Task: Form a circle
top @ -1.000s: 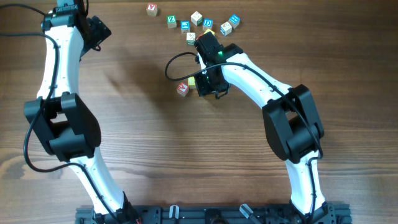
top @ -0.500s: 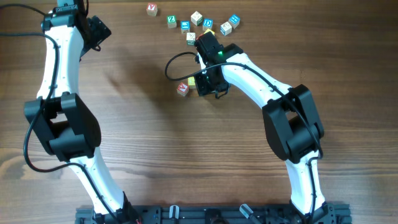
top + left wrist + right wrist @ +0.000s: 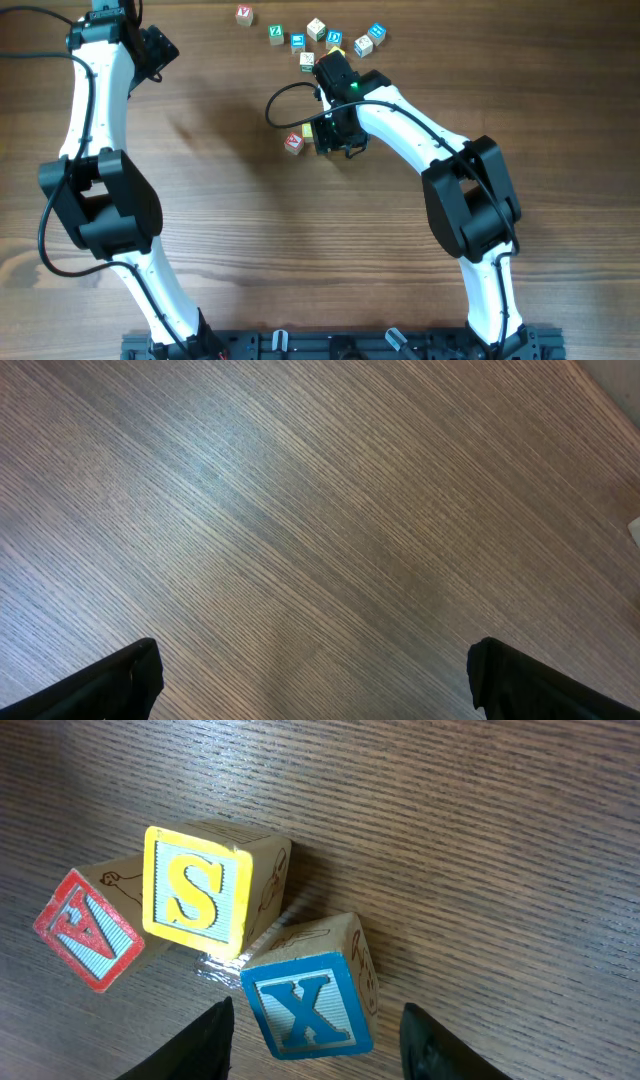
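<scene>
Straddling blue X cube (image 3: 305,1010), right claw (image 3: 316,1025) spread, closing; yellow S cube (image 3: 195,892) touches X, red V cube (image 3: 88,930) beyond; left claw (image 3: 315,655) spread.

The left arm (image 3: 95,95) and the right arm (image 3: 405,120) share one build: glossy white tubular links joined by bulky, rounded black joint housings. Thin black cables (image 3: 272,103) loop alongside them. A small green light (image 3: 353,86) glows on the right arm's wrist housing. Both are mounted on a black rail (image 3: 330,346), possibly with clamps. The fingertips (image 3: 115,685) are matte black and blunt.
</scene>
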